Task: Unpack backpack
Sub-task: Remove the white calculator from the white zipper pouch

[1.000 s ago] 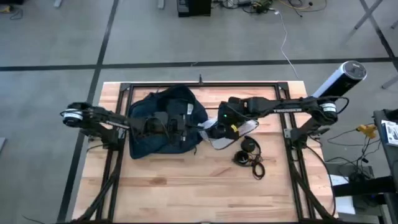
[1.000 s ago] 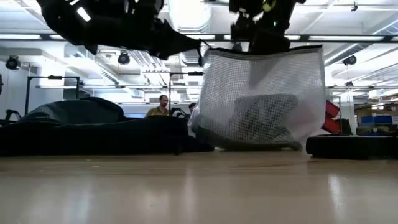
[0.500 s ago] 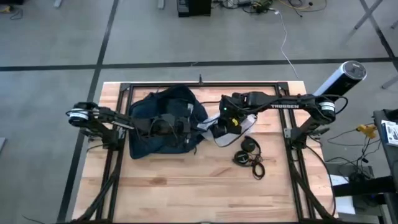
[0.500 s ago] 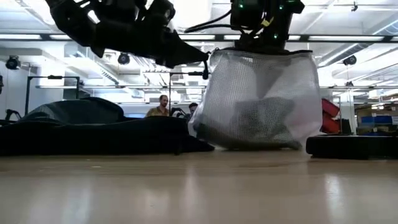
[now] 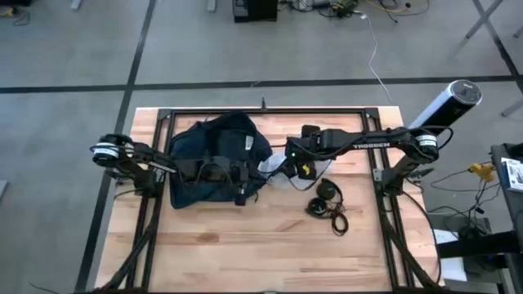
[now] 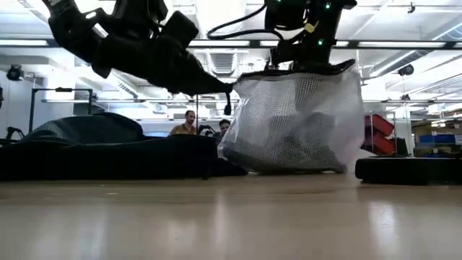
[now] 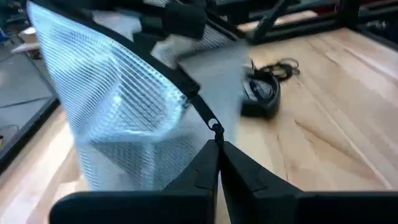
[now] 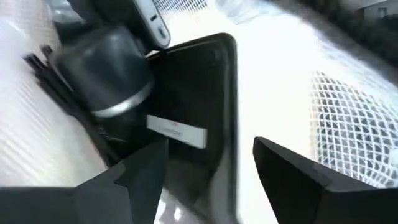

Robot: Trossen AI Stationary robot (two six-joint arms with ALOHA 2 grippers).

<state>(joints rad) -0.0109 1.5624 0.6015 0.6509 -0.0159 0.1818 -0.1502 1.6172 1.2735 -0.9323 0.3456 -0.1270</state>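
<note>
Counted on the desk (image 5: 245,245): one backpack (image 5: 214,151), one mesh pouch (image 6: 296,123), one pair of black headphones (image 5: 327,194) with coiled cable, and two arms above.

Lying slumped on the desk's left half, far side: the backpack, dark navy, with a short white label (image 5: 248,144) on its cloth, too small to read.

Just right of the backpack and touching its edge: the mesh pouch, held up off the wood at its top. Inside, seen through the mesh: one dark cylinder (image 8: 106,68) and one flat black box bearing a white sticker (image 8: 176,129), unreadable.

Reaching across the backpack: the left pincer (image 7: 216,146), closed tight on the pouch's zipper pull (image 7: 215,126).

Above the pouch: the right pincer (image 6: 303,61), open, reaching into its mouth. Readable in white along that arm: "TROSSEN" (image 5: 368,144).

Near the pouch on the right, apart from it, resting flat: the headphones.

Beyond the desk in the room: two people (image 6: 189,123), far off.
</note>
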